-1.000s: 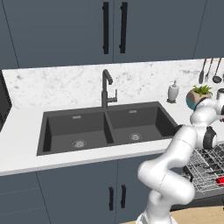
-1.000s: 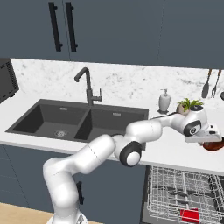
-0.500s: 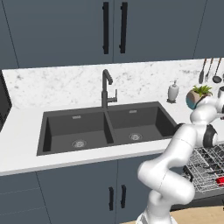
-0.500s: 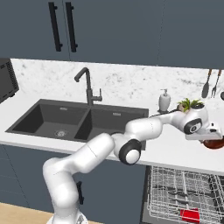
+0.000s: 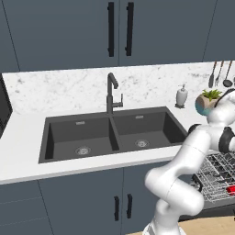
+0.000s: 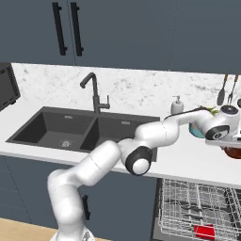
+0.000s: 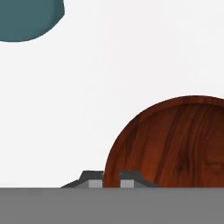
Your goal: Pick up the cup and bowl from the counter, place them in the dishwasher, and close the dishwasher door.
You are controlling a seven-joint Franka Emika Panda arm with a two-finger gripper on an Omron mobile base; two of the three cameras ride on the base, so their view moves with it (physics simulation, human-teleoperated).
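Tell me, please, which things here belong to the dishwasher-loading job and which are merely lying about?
Job:
- wooden bowl, straddled at its rim by the tool
- red item in the wire rack, possibly the cup
- counter

Lying about:
- faucet
- double sink
- soap dispenser
- potted plant
- hanging utensils

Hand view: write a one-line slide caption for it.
Hand low over the white counter, fingertips straddling the wooden bowl's rim; teal pot beyond.
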